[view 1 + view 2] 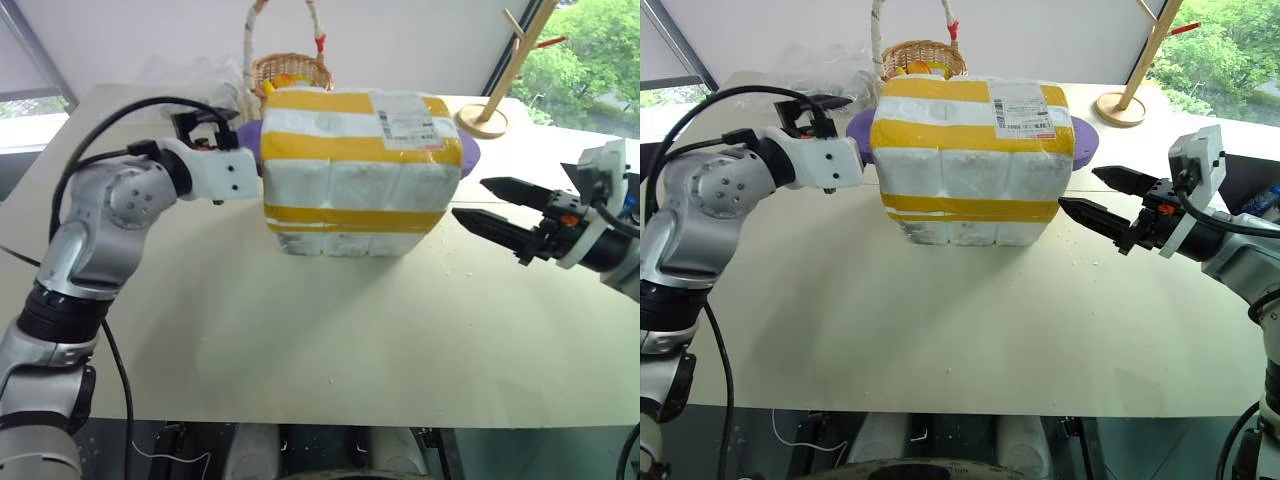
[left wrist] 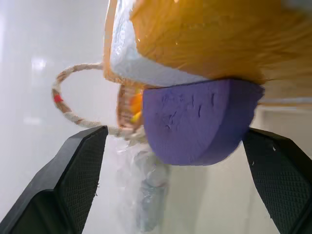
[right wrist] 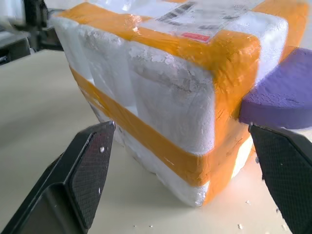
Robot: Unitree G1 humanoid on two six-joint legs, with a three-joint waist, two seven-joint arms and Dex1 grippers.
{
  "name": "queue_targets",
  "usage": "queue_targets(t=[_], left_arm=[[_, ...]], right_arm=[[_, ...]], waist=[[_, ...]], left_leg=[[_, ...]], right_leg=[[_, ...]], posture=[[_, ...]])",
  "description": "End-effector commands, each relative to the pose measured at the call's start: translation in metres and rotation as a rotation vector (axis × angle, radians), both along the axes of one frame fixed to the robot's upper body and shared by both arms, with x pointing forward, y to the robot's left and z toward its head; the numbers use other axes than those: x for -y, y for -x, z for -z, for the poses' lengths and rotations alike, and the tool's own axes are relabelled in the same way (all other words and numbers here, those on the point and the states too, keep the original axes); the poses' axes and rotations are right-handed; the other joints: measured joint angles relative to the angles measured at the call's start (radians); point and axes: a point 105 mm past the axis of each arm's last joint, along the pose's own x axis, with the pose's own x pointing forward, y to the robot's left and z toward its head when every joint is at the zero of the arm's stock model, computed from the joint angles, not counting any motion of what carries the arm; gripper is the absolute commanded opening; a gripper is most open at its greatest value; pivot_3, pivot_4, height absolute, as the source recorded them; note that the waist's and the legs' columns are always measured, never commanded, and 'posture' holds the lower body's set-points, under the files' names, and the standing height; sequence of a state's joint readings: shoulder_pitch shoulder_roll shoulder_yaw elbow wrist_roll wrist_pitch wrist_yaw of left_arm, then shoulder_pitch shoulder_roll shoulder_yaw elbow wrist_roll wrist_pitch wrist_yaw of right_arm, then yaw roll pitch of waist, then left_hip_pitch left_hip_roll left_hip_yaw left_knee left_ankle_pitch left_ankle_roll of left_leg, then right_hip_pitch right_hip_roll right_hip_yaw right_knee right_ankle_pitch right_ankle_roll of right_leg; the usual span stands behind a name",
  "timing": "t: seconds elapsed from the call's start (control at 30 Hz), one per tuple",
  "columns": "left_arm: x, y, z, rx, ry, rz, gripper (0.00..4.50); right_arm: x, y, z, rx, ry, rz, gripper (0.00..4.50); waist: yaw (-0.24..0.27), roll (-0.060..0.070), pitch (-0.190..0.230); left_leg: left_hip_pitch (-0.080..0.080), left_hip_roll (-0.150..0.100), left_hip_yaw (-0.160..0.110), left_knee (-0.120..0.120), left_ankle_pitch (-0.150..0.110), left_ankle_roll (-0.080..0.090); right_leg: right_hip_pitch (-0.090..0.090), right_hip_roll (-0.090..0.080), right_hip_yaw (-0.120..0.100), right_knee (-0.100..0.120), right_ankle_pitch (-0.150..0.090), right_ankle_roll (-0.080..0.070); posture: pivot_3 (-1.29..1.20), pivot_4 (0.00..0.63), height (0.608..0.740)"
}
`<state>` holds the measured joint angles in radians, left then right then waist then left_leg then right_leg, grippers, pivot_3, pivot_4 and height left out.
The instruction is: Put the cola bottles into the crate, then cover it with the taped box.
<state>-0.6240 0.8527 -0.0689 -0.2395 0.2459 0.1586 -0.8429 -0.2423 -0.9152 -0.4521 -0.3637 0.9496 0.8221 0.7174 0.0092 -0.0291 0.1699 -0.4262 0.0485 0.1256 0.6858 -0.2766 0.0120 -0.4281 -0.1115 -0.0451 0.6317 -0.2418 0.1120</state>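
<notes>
Both grippers are wide open and empty. Left gripper (image 2: 175,180) sits just beside the left end of the taped box (image 1: 355,170), fingers (image 2: 73,180) spread either side of a purple foam piece (image 2: 197,122) that pokes out from behind the box. Right gripper (image 1: 495,210) hovers just off the box's right end, pointing in at it, with a clear gap between fingertips and foam.

Box stands mid-table (image 1: 300,340), long axis running left to right across my view, so each arm faces one short end. Shipping label (image 1: 405,120) is on top, toward the right. Left is marginally the nearer of the two, I'd say.

Lower yellow band looks like a seam: I read the box as already seated over the crate, though I can't see the crate or any cola bottles from here, so treat that as a guess.

Wicker basket (image 1: 290,70) is behind the box, well clear. If anything's left, I'd just back both arms straight out along the box's long axis.
</notes>
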Motion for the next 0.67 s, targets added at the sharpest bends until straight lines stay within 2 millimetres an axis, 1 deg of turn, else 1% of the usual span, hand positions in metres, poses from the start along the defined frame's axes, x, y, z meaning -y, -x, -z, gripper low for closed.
queue_targets(t=[0.03,0.1,0.13,0.17,0.23,0.27,0.37,0.43,0.5,0.57,0.67], left_arm=[[-0.011,0.042,0.003,-0.234,0.148,0.145,4.48],[-0.021,0.062,0.012,-0.414,0.255,0.178,4.48],[-0.024,0.066,0.014,-0.472,0.296,0.174,4.48],[-0.033,0.077,0.018,-0.595,0.366,0.181,4.48],[-0.041,0.092,0.019,-0.743,0.459,0.205,4.48],[-0.047,0.093,0.013,-0.786,0.547,0.201,4.48],[-0.065,0.079,-0.009,-0.793,0.789,0.176,4.48],[-0.073,0.073,-0.020,-0.797,0.878,0.181,4.48],[-0.078,0.072,-0.026,-0.810,0.915,0.186,4.48],[-0.080,0.072,-0.027,-0.819,0.917,0.182,4.48],[-0.079,0.073,-0.017,-0.841,0.852,0.162,4.48]], right_arm=[[0.010,0.004,-0.006,0.029,0.018,0.024,4.50],[0.013,0.004,-0.004,0.018,0.023,0.033,4.50],[0.015,0.004,-0.003,0.016,0.025,0.035,4.50],[0.017,0.004,-0.002,0.011,0.028,0.038,4.50],[0.020,0.003,-0.001,0.005,0.032,0.041,4.50],[0.022,0.002,0.000,-0.001,0.036,0.043,4.50],[0.027,0.005,0.000,-0.024,0.050,0.024,4.50],[0.027,0.010,-0.003,-0.028,0.058,-0.011,4.50],[0.027,0.013,-0.007,-0.010,0.066,-0.036,4.50],[0.029,0.014,-0.009,-0.006,0.065,-0.036,4.50],[0.027,0.019,-0.007,-0.027,0.078,-0.078,4.50]], waist=[[-0.004,0.000,0.000],[-0.007,0.000,0.000],[-0.007,0.000,0.000],[-0.005,0.001,0.000],[-0.004,0.001,0.000],[-0.002,0.001,0.000],[0.005,0.001,0.000],[0.004,0.001,0.000],[0.001,0.001,0.000],[-0.003,0.002,0.000],[-0.006,0.002,0.000]], left_leg=[[0.000,0.000,0.000,0.000,0.000,0.000],[0.000,0.001,0.000,0.000,0.001,-0.002],[0.000,0.001,0.000,0.000,0.001,-0.002],[0.001,0.001,0.000,0.000,0.002,-0.003],[0.001,0.001,-0.001,0.000,-0.001,0.001],[0.002,0.001,-0.001,0.000,-0.001,0.001],[0.002,0.000,-0.003,0.000,-0.001,0.001],[0.002,-0.001,-0.004,0.000,-0.001,0.001],[0.002,-0.001,-0.004,0.000,-0.001,0.001],[0.002,-0.001,-0.003,0.000,0.000,0.001],[0.002,0.000,-0.003,0.000,0.000,0.000]], right_leg=[[0.000,0.000,0.000,0.000,0.000,0.000],[0.000,0.000,0.000,0.000,0.000,0.000],[0.000,0.000,0.000,0.000,0.000,0.000],[0.000,0.000,0.000,0.001,0.000,0.000],[0.001,0.000,0.000,0.000,0.000,0.000],[0.002,0.000,0.000,0.000,0.000,0.000],[0.003,0.000,0.000,0.000,0.000,0.000],[0.004,0.000,0.000,0.000,0.000,0.000],[0.004,0.000,0.000,0.000,0.000,0.000],[0.004,0.000,0.000,0.000,0.000,0.000],[0.003,0.001,0.000,0.000,0.000,0.000]], posture=[[0.00,0.150,0.740],[0.00,0.150,0.740],[0.00,0.150,0.740],[0.00,0.150,0.740],[0.00,0.150,0.740],[0.00,0.150,0.740],[0.00,0.150,0.740],[0.00,0.150,0.740],[0.00,0.150,0.740],[0.00,0.150,0.740],[0.00,0.150,0.740]])
